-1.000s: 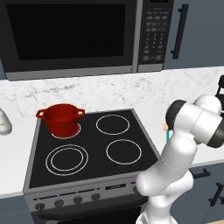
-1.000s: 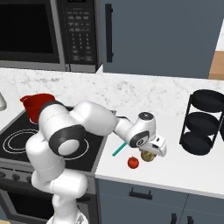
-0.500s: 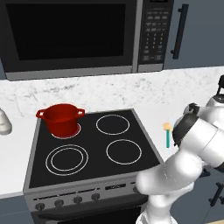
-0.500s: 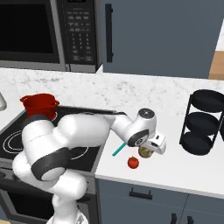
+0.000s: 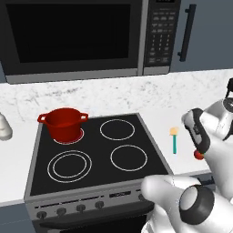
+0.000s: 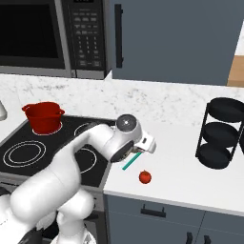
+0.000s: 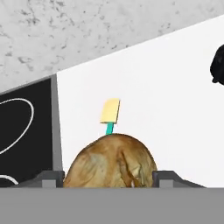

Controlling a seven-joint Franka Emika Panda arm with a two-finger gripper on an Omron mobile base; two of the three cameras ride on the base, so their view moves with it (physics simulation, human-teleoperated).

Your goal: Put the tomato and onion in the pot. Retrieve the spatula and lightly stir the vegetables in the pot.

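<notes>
The left base view looks forward and down from behind the arm, straight over the stove point(image 5: 95, 150) toward the microwave point(image 5: 73, 36). The right base view faces the same way from further right, so the stove point(image 6: 43, 152) sits at its left and the counter point(image 6: 190, 176) right of the stove fills the middle. The hand view looks low and close across that counter point(image 7: 166, 87), with the stove's point(image 7: 26, 131) edge at its left.
</notes>
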